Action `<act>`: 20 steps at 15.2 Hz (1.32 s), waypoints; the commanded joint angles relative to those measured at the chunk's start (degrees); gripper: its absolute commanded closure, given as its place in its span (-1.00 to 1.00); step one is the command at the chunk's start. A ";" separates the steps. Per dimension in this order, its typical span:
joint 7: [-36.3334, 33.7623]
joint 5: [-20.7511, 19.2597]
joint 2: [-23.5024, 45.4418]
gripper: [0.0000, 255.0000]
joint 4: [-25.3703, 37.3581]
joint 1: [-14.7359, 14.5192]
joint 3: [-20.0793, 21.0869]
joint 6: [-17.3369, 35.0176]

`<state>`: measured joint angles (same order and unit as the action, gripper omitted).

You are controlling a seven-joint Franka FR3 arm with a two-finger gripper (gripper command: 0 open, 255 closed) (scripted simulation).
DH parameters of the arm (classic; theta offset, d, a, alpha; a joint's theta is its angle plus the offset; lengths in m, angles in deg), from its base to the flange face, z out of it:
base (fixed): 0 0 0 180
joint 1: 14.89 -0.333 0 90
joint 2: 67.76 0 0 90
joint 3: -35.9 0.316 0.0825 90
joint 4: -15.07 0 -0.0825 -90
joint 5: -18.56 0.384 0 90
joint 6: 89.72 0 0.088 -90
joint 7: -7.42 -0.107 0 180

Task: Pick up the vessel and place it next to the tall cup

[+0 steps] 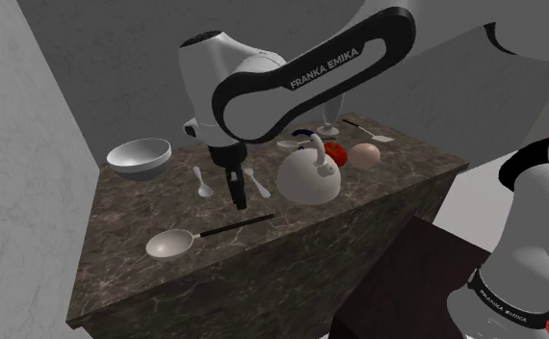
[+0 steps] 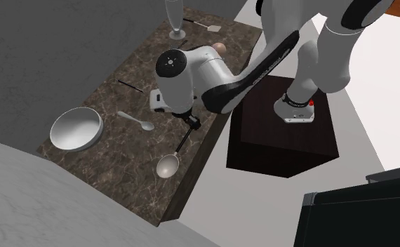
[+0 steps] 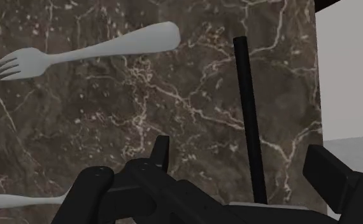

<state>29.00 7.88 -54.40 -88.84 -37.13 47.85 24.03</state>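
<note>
Hand [image 1: 237,199] hangs over the dark veined worktop [image 1: 407,159], fingers apart, gripping nothing (black ladle handle [image 3: 247,108] lies on the surface under the gap). White kettle [image 1: 309,175] sits on the worktop near the hand. Tall glass [image 1: 329,123] stands behind the kettle.

Light running dim and even. Grey wall [image 1: 32,144] reading flat. Dark marble counter [image 1: 244,255] soaking up light. White arm [image 2: 198,70] and vessel [image 1: 306,183] showing soft shading. Bowl [image 2: 76,130] carrying pale sheen. Floor [image 2: 220,203] glowing brightest in second exterior view.
</note>
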 commanded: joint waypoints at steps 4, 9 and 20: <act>2.83 -3.38 7.06 -1.00 5.29 -3.35 2.14 1.45; 3.23 -4.61 9.43 -1.00 5.26 -4.14 2.38 3.70; 2.80 -5.28 10.80 -1.00 3.67 -4.01 2.01 6.62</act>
<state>31.80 2.60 -43.60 -85.17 -41.14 49.86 30.64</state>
